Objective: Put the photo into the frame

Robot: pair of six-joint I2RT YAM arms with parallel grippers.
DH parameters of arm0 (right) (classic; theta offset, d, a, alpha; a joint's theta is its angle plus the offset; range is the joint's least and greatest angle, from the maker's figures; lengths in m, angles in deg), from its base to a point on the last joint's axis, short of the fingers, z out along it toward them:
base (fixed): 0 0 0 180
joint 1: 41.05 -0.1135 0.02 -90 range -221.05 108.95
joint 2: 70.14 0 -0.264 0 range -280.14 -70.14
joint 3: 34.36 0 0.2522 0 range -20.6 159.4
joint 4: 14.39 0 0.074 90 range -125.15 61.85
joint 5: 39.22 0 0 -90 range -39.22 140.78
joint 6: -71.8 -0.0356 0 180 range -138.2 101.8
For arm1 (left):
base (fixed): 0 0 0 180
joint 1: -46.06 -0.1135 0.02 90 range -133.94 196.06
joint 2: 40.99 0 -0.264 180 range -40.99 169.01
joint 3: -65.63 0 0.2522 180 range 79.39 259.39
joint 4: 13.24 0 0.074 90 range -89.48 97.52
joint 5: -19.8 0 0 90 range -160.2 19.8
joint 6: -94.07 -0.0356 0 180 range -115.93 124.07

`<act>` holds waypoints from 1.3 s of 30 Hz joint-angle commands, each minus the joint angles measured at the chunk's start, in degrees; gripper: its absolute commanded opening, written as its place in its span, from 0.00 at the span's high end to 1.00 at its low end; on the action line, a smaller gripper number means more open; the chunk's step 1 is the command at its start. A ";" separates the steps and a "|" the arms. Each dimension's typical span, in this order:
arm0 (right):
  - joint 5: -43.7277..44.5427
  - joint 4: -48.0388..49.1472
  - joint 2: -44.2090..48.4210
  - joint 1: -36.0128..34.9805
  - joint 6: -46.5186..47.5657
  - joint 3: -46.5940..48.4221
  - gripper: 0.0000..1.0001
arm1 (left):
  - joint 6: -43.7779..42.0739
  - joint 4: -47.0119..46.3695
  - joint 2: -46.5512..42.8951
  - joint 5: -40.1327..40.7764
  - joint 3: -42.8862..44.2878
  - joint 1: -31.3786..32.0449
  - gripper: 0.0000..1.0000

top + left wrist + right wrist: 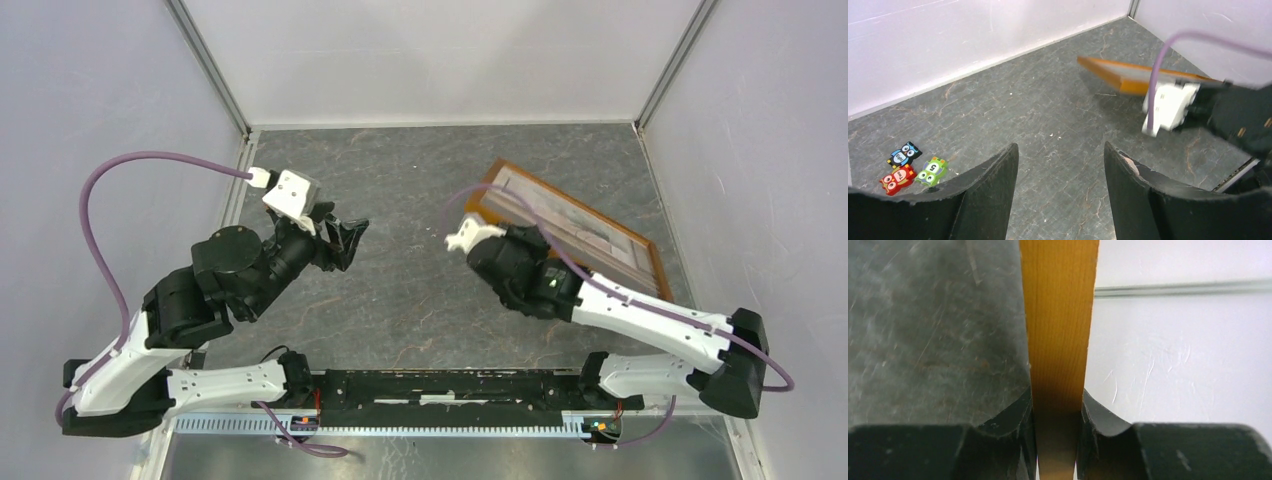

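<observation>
The frame (640, 243), thin light-brown wood, rests tilted at the right of the mat, one side raised off the surface. Inside its border shows the photo (572, 222), with pale and brown bands. My right gripper (512, 238) is shut on the frame's near-left edge. In the right wrist view the wooden edge (1058, 315) runs straight up between the right gripper's (1057, 396) fingers. My left gripper (345, 236) hovers open at the left, apart from the frame. In the left wrist view the left gripper (1060, 148) holds nothing, and the frame (1120, 75) lies beyond it.
White enclosure walls (430, 50) close in the dark marbled mat (400, 200) at the back and both sides. Three small owl stickers (910, 167) lie on the mat near the left wall. A purple cable (1168, 55) loops over the right wrist.
</observation>
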 commanded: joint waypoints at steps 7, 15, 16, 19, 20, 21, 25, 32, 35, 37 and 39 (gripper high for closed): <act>3.98 13.41 -0.09 -11.52 9.66 -16.38 1.00 | 0.35 -3.30 -1.31 2.05 -0.71 -0.09 0.32; 1.57 18.75 -5.45 -16.57 9.19 -23.33 0.89 | 0.35 -3.81 -2.29 1.86 -1.15 -0.13 0.32; 1.46 19.34 -5.92 -16.81 8.84 -23.63 0.87 | 0.35 -3.91 -2.41 1.74 -1.24 -0.13 0.32; -0.56 21.42 -6.83 -16.99 7.74 -24.97 0.78 | 0.35 -3.99 -2.68 1.49 -1.32 -0.14 0.32; -1.62 21.94 -7.18 -17.09 7.60 -25.41 0.75 | 0.31 -4.10 -2.72 1.50 -1.40 -0.13 0.32; -2.15 22.34 -7.60 -17.28 7.40 -25.75 0.72 | 0.26 -4.26 -2.82 1.49 -1.54 -0.14 0.32; -0.92 23.36 -9.59 -18.20 7.61 -26.47 0.55 | 0.00 -4.19 -3.04 1.88 -1.56 -0.14 0.32; -1.75 23.41 -11.15 -18.60 5.62 -26.44 0.43 | 0.09 -5.43 -5.13 2.51 -2.55 -0.14 0.32; -2.85 21.13 -11.85 -19.12 3.25 -25.05 0.36 | 0.09 -5.98 -5.67 2.15 -2.92 -0.13 0.32; -4.03 17.78 -12.33 -19.65 0.39 -23.09 0.27 | 0.09 -6.47 -6.27 1.47 -3.13 -0.14 0.32; -5.31 15.58 -12.30 -19.85 -2.24 -21.78 0.16 | 0.01 -7.22 -6.82 0.83 -3.70 -0.09 0.32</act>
